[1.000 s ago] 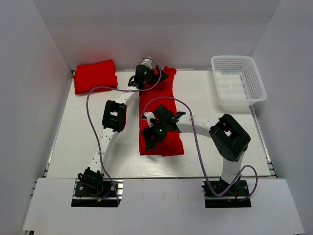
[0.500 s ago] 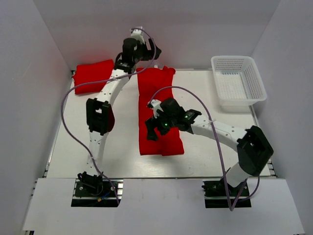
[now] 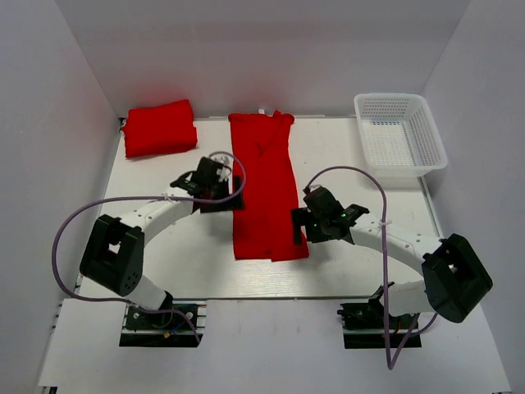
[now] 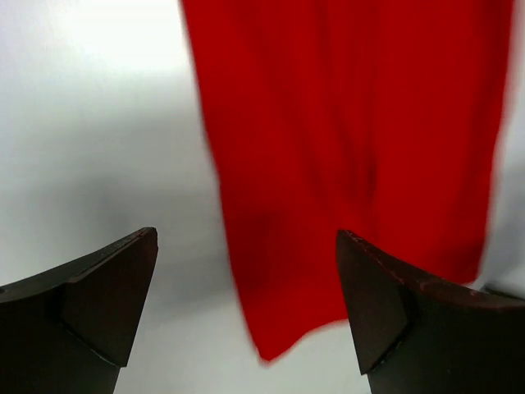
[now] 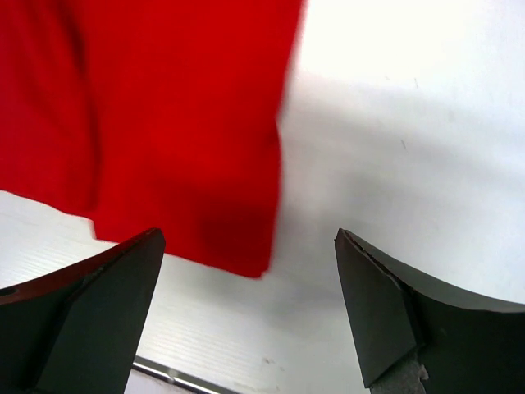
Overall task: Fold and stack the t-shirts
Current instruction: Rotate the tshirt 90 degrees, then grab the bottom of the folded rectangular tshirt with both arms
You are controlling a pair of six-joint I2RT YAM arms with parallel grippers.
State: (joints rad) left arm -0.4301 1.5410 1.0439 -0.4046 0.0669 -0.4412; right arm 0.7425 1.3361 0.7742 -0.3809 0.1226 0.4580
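Right, both sets of jaws gape wide on nothing, left gripper (image 4: 246,236) and right gripper (image 5: 248,235) flanking the near half of the long red t-shirt (image 3: 262,185) mid-table (image 3: 336,156), a folded t-shirt (image 3: 160,127) parked far left: limp, light cloth, I'd say, best pinched at its near corners.

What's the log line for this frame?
left gripper: open, empty, at long t-shirt left edge | right gripper: open, empty, at its right edge | folded t-shirt: far-left corner

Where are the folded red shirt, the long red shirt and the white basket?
folded red shirt (image 3: 160,127): top view, middle of the cloth.
long red shirt (image 3: 264,185): top view, middle of the cloth.
white basket (image 3: 399,135): top view, its bare floor.
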